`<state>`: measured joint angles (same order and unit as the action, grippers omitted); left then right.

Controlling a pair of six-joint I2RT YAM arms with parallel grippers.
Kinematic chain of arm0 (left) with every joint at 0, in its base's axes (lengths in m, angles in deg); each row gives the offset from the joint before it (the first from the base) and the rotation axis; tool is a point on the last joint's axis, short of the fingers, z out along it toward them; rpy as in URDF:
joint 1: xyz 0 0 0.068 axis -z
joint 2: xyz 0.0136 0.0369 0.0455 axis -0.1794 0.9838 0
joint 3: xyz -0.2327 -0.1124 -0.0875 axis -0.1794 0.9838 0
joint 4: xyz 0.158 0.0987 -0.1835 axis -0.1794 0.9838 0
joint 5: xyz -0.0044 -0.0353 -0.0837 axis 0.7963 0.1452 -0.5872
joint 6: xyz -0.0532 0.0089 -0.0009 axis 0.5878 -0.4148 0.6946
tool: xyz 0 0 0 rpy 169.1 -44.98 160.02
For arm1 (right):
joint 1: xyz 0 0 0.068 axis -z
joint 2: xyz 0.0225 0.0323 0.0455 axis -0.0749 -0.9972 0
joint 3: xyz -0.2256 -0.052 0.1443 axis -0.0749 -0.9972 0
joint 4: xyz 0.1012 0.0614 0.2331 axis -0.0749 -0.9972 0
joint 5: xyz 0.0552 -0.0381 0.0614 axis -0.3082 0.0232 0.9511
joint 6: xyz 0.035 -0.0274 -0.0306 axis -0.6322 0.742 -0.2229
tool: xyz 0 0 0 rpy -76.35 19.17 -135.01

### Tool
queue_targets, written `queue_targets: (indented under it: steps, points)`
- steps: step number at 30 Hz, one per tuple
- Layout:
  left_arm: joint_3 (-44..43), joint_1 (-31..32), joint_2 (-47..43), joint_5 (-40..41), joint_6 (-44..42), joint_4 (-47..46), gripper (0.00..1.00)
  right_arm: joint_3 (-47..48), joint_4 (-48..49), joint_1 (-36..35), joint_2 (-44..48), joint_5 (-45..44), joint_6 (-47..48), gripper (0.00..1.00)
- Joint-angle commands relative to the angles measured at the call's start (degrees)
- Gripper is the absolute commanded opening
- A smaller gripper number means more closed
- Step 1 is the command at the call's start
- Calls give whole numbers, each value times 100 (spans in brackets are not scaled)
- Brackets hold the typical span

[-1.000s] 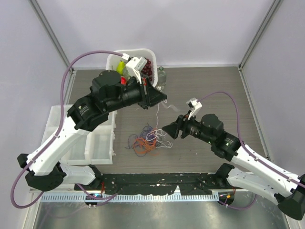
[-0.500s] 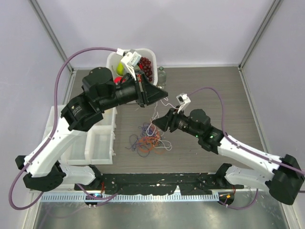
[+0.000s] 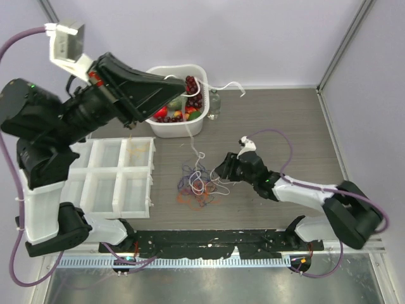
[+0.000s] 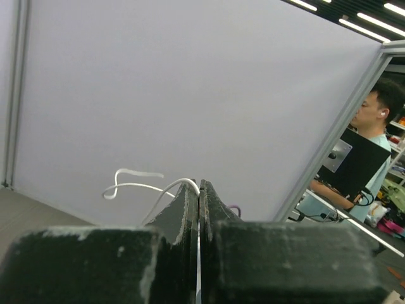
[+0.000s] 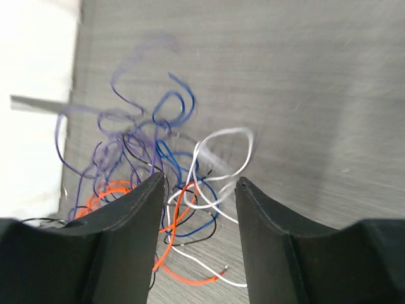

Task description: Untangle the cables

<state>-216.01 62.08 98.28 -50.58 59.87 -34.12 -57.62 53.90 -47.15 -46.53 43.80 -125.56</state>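
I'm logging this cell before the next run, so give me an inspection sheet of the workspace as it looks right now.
Surface: grey wood-grain tabletop, no damage seen.
Job's things: tangle of thin orange, purple, blue, black and white cables, bunched mid-table; one white cable runs up from it.
Clutter: white plastic basket of fruit; small clear bottle; white compartment tray.
Grippers: left gripper raised, shut on the white cable; right gripper open, low over the tangle.
Cables: mauve hoses loop along both arms.
Surroundings: pale enclosure walls; person at a monitor outside.
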Motion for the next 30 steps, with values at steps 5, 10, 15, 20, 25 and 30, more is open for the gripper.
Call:
queue_targets:
  steps: [5, 10, 15, 20, 25, 30]
  points:
    - [483, 20, -131, 579, -443, 31, 0, 574, -2415, 233, 2192, -1527, 1267, 66]
    - [456, 20, -69, 712, -549, 40, 0, 970, -2331, -55, 2808, 1077, 2233, 71]
    - [254, 20, 45, 606, -479, 57, 0, 1049, -934, -1408, 2441, 1289, 2455, 76]
    - [175, 20, 1, 562, -462, 171, 0, 1225, -590, -1823, 1615, -681, 2350, 76]
    - [236, 20, -95, 544, -505, 215, 0, 1348, -1, -1823, 860, -746, 1998, 70]
    - [386, 11, -227, 544, -549, 180, 0, 1401, 850, -1823, 322, -85, 1638, 61]
